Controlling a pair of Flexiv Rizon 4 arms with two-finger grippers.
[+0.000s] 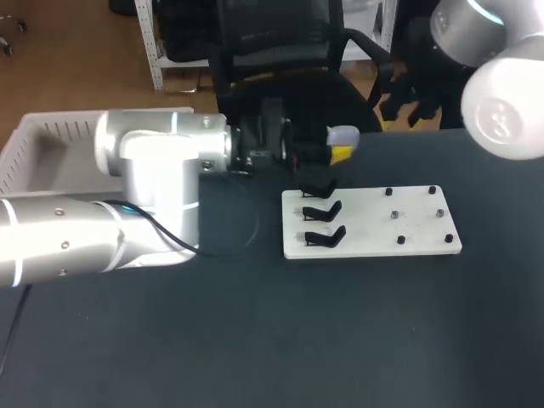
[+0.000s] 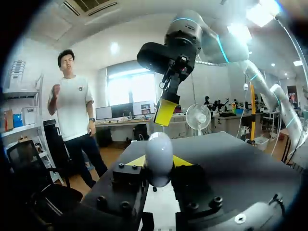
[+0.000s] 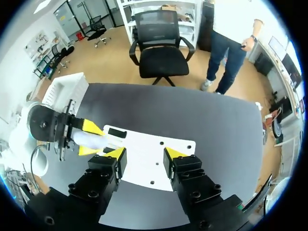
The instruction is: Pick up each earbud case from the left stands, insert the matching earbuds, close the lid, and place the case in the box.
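Earbud case [image 1: 343, 135] sat clamped between the yellow tips of the left gripper [image 1: 338, 146], raised near the far-left corner of the white board [image 1: 382, 229].
Three black stands [image 1: 323, 211] lined the board's left side. The right gripper [image 3: 145, 155] hung above the board, fingers spread wide and holding nothing. A white box [image 1: 49, 133] stood at the table's left end.

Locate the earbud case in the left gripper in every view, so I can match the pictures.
Head view: earbud case in the left gripper, just beyond the white board's end with the black stands.
Left wrist view: earbud case between its own yellow tips.
Right wrist view: earbud case ahead of the open right gripper, to one side, at the board's end.
Shared landmark: the left gripper's yellow tips either side of the case.
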